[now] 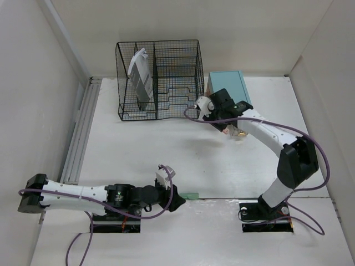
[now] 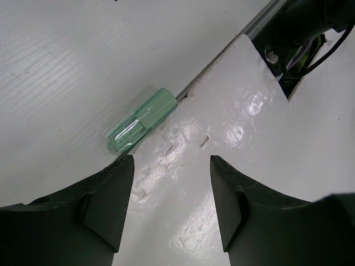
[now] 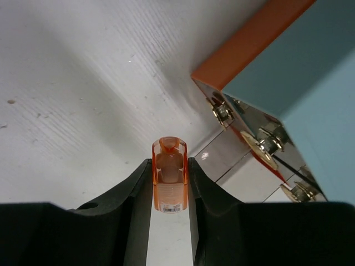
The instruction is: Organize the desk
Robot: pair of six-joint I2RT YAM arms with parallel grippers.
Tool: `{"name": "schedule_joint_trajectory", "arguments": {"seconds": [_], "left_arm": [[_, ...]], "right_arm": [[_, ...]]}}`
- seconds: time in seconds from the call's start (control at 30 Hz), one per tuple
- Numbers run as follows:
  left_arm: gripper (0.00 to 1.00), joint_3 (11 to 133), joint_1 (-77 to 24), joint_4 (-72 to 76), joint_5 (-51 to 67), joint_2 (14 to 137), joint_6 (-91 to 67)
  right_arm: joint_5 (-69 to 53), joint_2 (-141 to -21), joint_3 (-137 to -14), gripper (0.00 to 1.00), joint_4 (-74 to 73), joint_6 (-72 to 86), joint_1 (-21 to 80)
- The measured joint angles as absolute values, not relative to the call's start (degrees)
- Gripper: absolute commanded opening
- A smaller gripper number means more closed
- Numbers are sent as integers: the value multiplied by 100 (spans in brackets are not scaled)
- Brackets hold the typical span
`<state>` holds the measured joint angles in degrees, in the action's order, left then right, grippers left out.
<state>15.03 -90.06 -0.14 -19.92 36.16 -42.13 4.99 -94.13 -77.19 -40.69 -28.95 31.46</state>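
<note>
risk first: the orange translucent piece [image 3: 170, 177] is pinched only by its sides, and the teal drawer box [image 3: 299, 72] stands just beside it. i judge a careless swing could clip the box and twist the piece out of the grip. right gripper [image 3: 169, 166]: narrowed to a slim gap, clamped on that orange piece above the desk [image 1: 166, 144], which spreads under both arms. left gripper [image 2: 171, 160]: jaws wide apart, holding nothing (a green translucent piece [image 2: 142, 119] lies on the desk just ahead, by the near-edge seam). a low sweep could nudge it off.
</note>
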Motion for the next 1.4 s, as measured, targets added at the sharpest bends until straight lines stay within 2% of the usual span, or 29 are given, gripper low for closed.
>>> {"name": "schedule_joint_trajectory", "arguments": {"seconds": [0.3,0.83,1.2,1.4], "left_arm": [[54,1503,-9006,45,-1992,3614,-4180],[54,1503,-9006,69,-1992,3564,-4180],[54,1503,-9006,102,-1992,3505,-4134],[54,1503,-9006,102,-1992,3509,-4128]], "right_arm": [[517,-9424,-7717,2,-3896,-3712,2552],[-462,-9299,-7596,0,-3905,-5256,1763],[-460,-9292,-7590,0,-3911,-5605,1584],[-390,-9306,-7585,4,-3988,-5690,1479]]}}
